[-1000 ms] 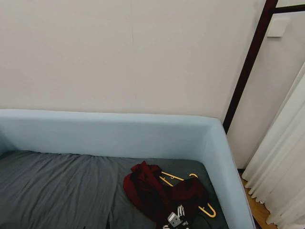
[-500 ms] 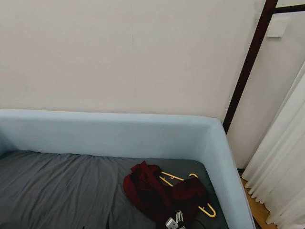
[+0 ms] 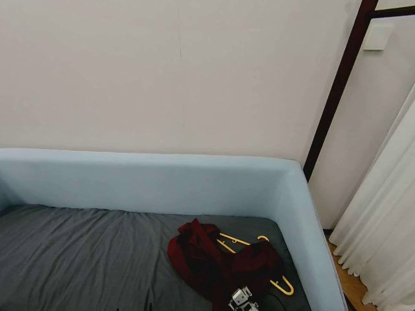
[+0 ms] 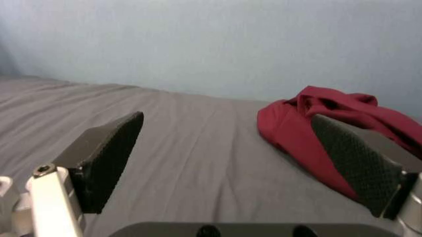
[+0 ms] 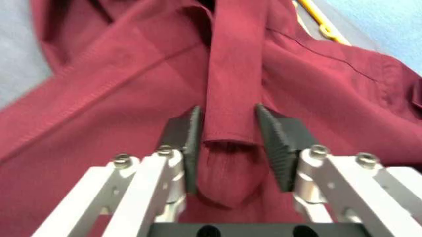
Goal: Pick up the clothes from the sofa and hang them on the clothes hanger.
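A dark red garment [image 3: 206,259] lies crumpled on the grey sofa seat [image 3: 78,259], close to the right armrest. A yellow hanger [image 3: 235,241] lies partly under it, with its hook [image 3: 284,287] poking out toward the armrest. My right gripper [image 3: 241,299] sits at the garment's near edge. In the right wrist view its pads [image 5: 191,140] are closing around a raised fold of the red cloth [image 5: 231,89], but the right gripper [image 5: 228,111] is not yet shut on the garment. My left gripper [image 4: 228,123] hovers open and empty over the seat, with the garment [image 4: 297,123] beyond it.
The light blue backrest [image 3: 142,183] and right armrest [image 3: 299,227] wall in the seat. A white curtain [image 3: 386,246] hangs past the armrest, beside a dark vertical frame [image 3: 337,91]. Bare grey seat [image 4: 165,148] stretches to the garment's left.
My right gripper dipped lower at the garment's near edge and shifted slightly sideways. The garment and hanger stayed in place.
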`<state>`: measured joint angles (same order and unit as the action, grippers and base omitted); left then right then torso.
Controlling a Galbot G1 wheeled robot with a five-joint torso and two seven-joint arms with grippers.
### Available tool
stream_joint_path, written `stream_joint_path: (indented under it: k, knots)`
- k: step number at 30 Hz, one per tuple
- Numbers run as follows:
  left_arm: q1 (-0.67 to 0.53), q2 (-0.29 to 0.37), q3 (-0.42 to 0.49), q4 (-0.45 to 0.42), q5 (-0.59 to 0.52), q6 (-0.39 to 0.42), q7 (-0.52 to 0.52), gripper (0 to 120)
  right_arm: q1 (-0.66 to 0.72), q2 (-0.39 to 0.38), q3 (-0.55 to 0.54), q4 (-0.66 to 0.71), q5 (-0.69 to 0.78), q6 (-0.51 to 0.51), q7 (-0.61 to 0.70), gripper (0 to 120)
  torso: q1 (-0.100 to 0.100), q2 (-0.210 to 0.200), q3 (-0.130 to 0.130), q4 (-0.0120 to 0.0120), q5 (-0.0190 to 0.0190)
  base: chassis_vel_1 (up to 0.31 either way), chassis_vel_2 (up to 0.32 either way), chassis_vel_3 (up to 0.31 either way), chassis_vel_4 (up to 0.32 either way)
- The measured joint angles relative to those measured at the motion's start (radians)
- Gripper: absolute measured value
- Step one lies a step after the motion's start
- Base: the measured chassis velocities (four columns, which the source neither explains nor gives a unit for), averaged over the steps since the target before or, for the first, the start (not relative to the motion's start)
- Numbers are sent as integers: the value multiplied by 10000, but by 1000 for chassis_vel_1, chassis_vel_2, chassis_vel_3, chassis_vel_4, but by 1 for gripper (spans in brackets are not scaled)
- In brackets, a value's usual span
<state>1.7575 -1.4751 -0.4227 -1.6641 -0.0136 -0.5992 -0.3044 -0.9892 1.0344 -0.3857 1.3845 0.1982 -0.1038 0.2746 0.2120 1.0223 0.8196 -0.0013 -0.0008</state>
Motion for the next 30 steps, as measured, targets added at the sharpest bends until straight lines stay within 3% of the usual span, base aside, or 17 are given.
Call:
stream_joint_path:
  k: [1, 5, 9, 21, 27, 30]
  knots:
    - [0, 0, 0, 0, 0, 0, 0, 100, 0, 0, 0, 0, 0, 0, 0, 33, 0, 0, 0, 0, 0, 0, 0, 0, 0]
    - [23, 8, -34, -113, -6, -36, 24, 100, 3, -160, 85, 175, 254, -253, 210, 13, 0, 0, 0, 0, 0, 0, 0, 0, 0]
    - [12, 38, -45, -100, -10, -49, 29, 100, -43, -328, 124, 499, 653, -354, 277, 0, 0, 0, 0, 0, 1, 0, 0, 0, 0]
    - [-185, 414, -161, -123, -32, 50, 14, 100, -192, -1249, 765, 1788, 603, -47, 328, 0, 0, 0, 0, 1, 1, 0, 0, 0, 0]
    - [-639, 1484, -224, -538, -271, 403, 94, 100, -416, -2149, 1531, 2926, 174, 321, 103, 0, 0, 0, 0, 0, -2, 0, 0, 0, 0]
    - [-1009, 2347, -42, -818, -535, 707, 175, 100, -549, -2560, 1941, 3429, -259, 687, -122, 0, 0, -1, 0, -1, 0, 0, 0, 0, 0]
